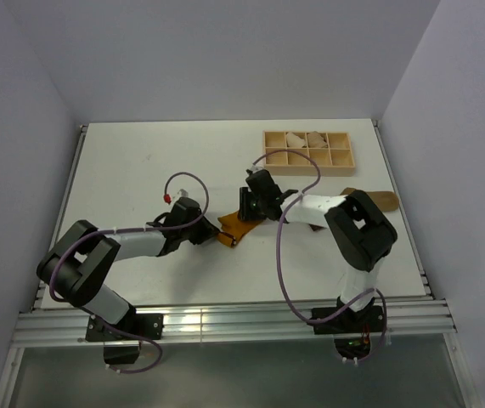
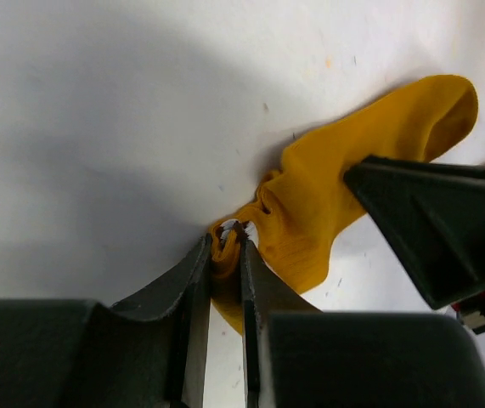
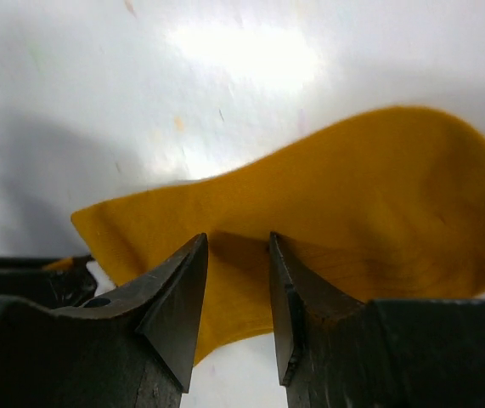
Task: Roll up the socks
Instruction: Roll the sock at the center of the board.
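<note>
Mustard sock (image 2: pixel 344 187) mid-frame | left tool (image 2: pixel 228 244) clamped on its end | right tool (image 3: pixel 236 246) apart above | roll barely begun; next: right regrips

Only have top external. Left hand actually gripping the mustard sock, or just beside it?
Observer: Gripping. In the left wrist view, the left hand is pinched shut on a bunched edge fold of the mustard sock.
Operator: Right hand?
Observer: The right hand has its jaws apart over the sock. Flat fabric shows in the gap, nothing clamped.
Operator: Any roll started?
Observer: None visible. It lies spread on the table, puckered only beside the left pinch.
</note>
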### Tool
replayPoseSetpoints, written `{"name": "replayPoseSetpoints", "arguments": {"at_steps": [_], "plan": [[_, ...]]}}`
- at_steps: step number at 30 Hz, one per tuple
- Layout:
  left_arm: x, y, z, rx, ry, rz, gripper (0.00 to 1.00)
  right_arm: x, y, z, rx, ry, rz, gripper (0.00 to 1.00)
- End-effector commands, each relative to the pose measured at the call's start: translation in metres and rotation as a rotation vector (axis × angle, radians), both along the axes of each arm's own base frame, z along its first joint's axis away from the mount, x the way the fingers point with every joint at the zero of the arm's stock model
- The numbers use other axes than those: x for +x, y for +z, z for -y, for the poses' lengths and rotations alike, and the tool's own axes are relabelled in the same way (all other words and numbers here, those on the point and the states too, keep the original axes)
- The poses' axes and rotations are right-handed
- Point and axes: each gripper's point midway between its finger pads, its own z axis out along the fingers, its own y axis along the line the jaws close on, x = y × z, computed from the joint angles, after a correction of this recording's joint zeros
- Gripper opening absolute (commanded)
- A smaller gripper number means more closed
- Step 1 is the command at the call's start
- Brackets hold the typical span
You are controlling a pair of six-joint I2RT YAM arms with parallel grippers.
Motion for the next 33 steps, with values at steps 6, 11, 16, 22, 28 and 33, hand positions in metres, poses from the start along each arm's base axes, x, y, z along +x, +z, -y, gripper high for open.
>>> {"name": "replayPoseSetpoints", "arguments": {"at_steps": [6, 11, 16, 22, 28, 33], "plan": [[0.033, -0.001, -0.046, 0.128, 0.186, 0.006, 0.06, 0.066, 0.039, -0.025, -0.074, 0.156, 0.189, 0.42], [0.039, 0.000, -0.046, 0.151, 0.184, 0.002, 0.06, 0.051, 0.095, -0.020, -0.069, 0.244, 0.372, 0.44], [0.038, 0.004, -0.045, 0.139, 0.176, 0.017, 0.06, 0.005, 0.119, -0.037, -0.126, 0.335, 0.515, 0.54], [0.035, 0.003, -0.046, 0.171, 0.146, 0.020, 0.07, -0.034, 0.099, -0.078, -0.171, 0.459, 0.569, 0.60], [0.032, 0.002, -0.042, 0.176, 0.118, 0.025, 0.07, -0.044, 0.080, -0.102, -0.206, 0.553, 0.609, 0.61], [0.031, 0.002, -0.038, 0.175, 0.100, 0.028, 0.06, -0.047, 0.058, -0.106, -0.217, 0.600, 0.594, 0.61]]}}
